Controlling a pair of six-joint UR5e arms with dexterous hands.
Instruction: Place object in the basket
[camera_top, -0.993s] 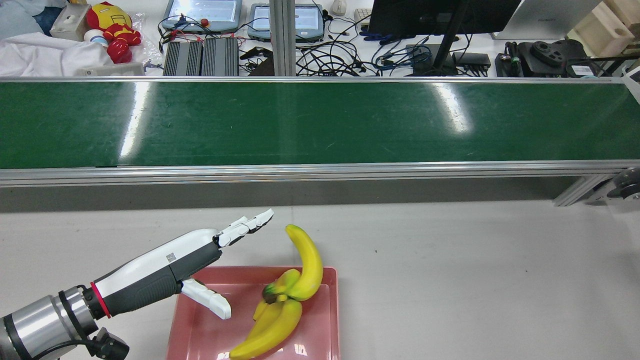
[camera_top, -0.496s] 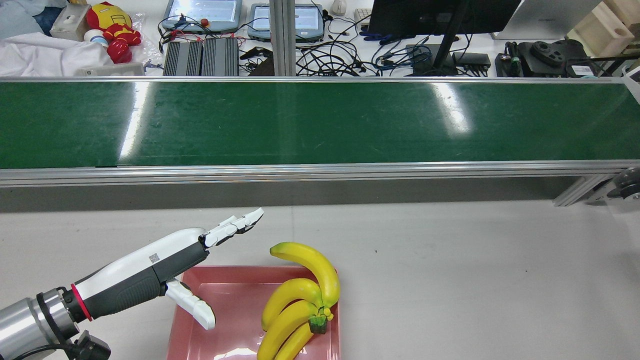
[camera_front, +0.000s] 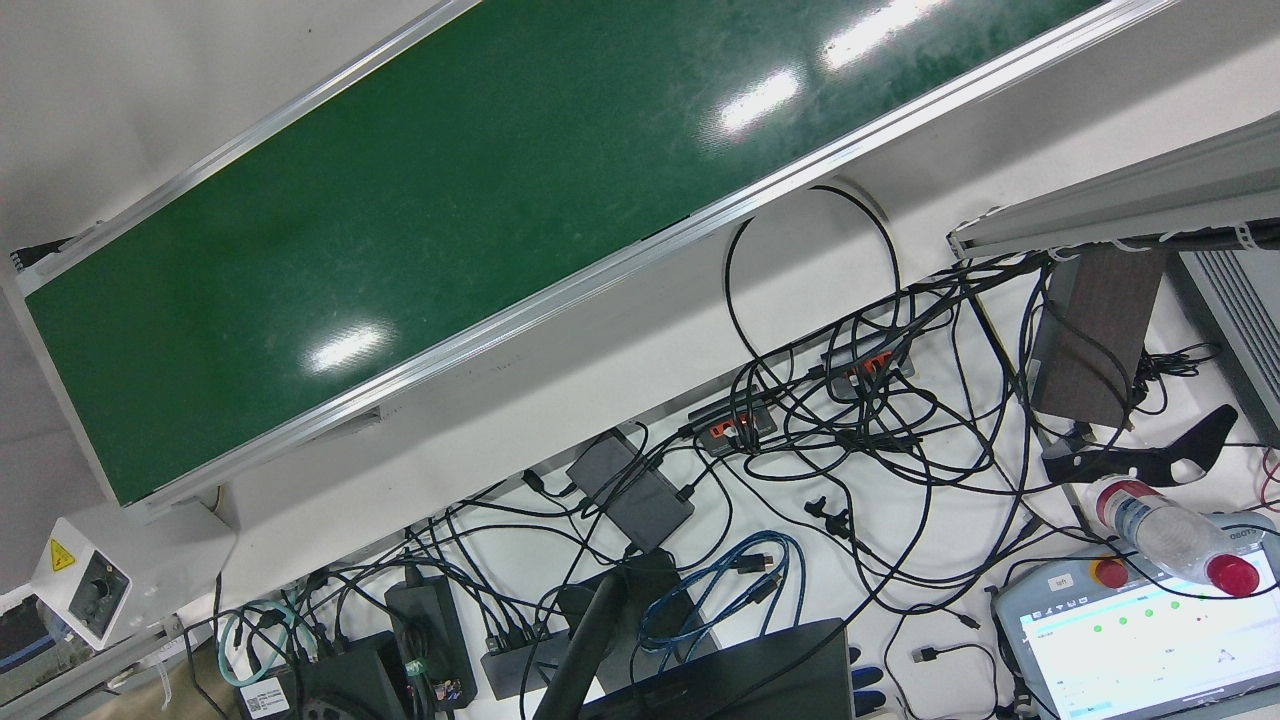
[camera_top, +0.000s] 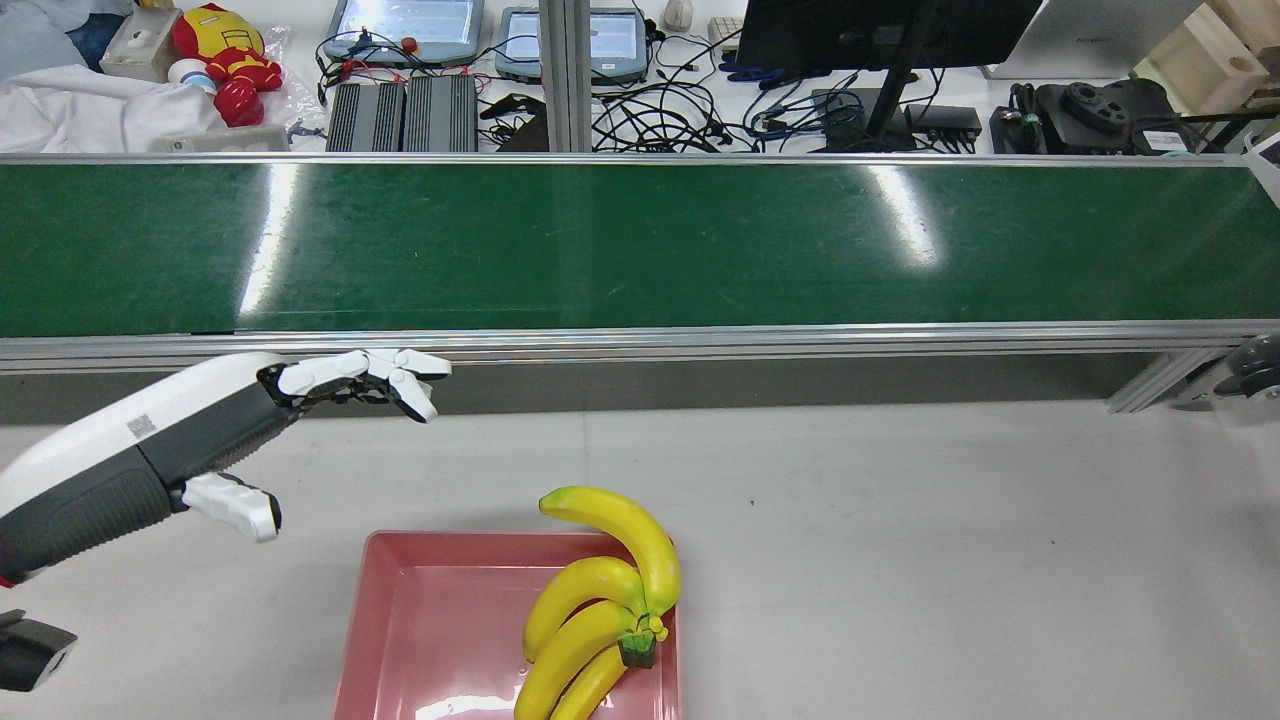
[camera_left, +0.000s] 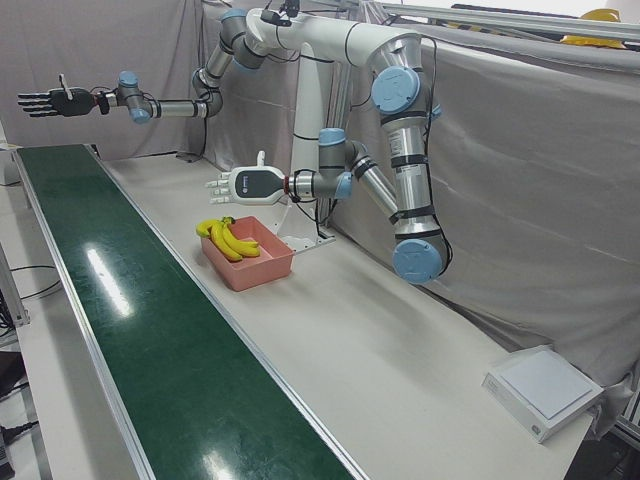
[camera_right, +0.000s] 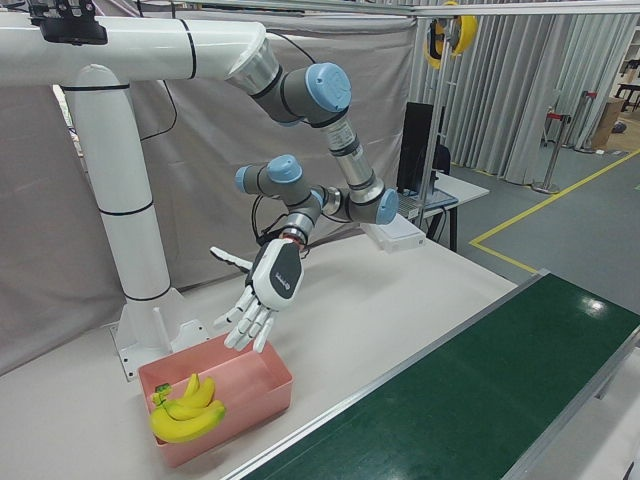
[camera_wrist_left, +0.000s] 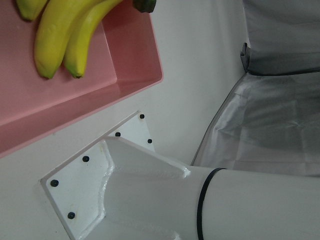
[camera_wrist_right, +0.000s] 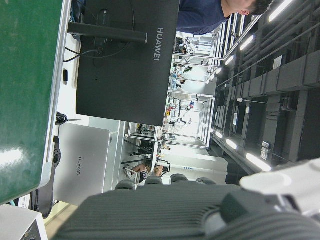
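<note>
A bunch of yellow bananas (camera_top: 600, 610) lies in the pink basket (camera_top: 440, 620), at its right side, stem toward the near edge. My left hand (camera_top: 200, 430) hovers up and to the left of the basket, open and holding nothing, clear of the fruit. In the right-front view that left hand (camera_right: 268, 290) hangs just above the basket's (camera_right: 240, 395) far rim, with the bananas (camera_right: 188, 410) below. The left hand view shows banana tips (camera_wrist_left: 65, 30) inside the basket (camera_wrist_left: 135, 75). My right hand (camera_left: 45, 102) is stretched out high over the far end of the belt, open, fingers spread.
The long green conveyor belt (camera_top: 640, 250) runs along the table past the basket. My arms' white pedestal (camera_right: 150, 330) stands right behind the basket. A white box (camera_left: 545, 390) sits at the table's far corner. Cables, a monitor and tablets crowd the desk beyond the belt.
The bananas tipped over toward the basket's right side. My left hand drew back to the left and rose, away from the basket.
</note>
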